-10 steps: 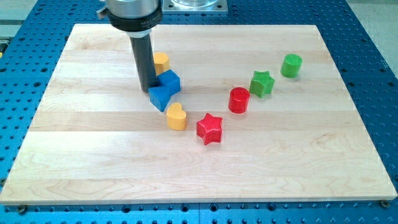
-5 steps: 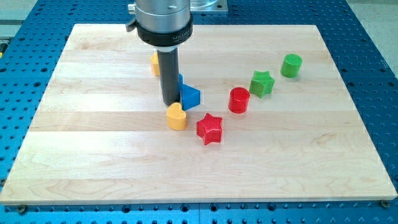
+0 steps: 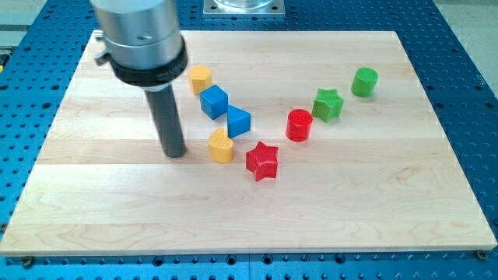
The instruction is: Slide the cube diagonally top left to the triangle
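The blue cube (image 3: 213,102) sits near the board's middle, touching the blue triangle (image 3: 239,121), which lies just below and to its right. My tip (image 3: 174,153) rests on the board to the left of the yellow heart (image 3: 221,145), well below and left of the cube, touching no block. The rod and its grey collar rise toward the view's top left.
A yellow block (image 3: 201,78) lies above and left of the cube. A red star (image 3: 262,160), a red cylinder (image 3: 299,124), a green star (image 3: 327,103) and a green cylinder (image 3: 363,81) run toward the right. The wooden board (image 3: 373,202) lies on a blue perforated table.
My tip has moved from the blue blocks down and to the left, past the yellow heart. The blue triangle was shifted right of the cube and both now lie uncovered.
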Tool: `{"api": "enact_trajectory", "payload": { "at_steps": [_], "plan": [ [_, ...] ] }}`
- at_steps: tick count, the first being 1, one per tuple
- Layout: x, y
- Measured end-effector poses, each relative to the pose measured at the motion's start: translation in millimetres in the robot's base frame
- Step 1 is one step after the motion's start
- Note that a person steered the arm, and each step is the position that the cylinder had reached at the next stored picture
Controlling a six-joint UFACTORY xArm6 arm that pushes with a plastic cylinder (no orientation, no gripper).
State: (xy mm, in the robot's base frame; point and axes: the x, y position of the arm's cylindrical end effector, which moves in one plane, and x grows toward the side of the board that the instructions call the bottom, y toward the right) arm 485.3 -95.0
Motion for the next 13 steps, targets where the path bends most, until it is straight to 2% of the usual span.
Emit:
{"api": "enact_trajectory", "payload": {
  "at_steps": [2, 3, 5, 8, 9, 10, 11, 13],
  "plan": [
    [6, 77],
    [10, 73],
    [56, 51],
    [67, 51],
    [42, 35],
    [-44, 35],
    [-103, 41],
    [-118, 46]
  ]
}}
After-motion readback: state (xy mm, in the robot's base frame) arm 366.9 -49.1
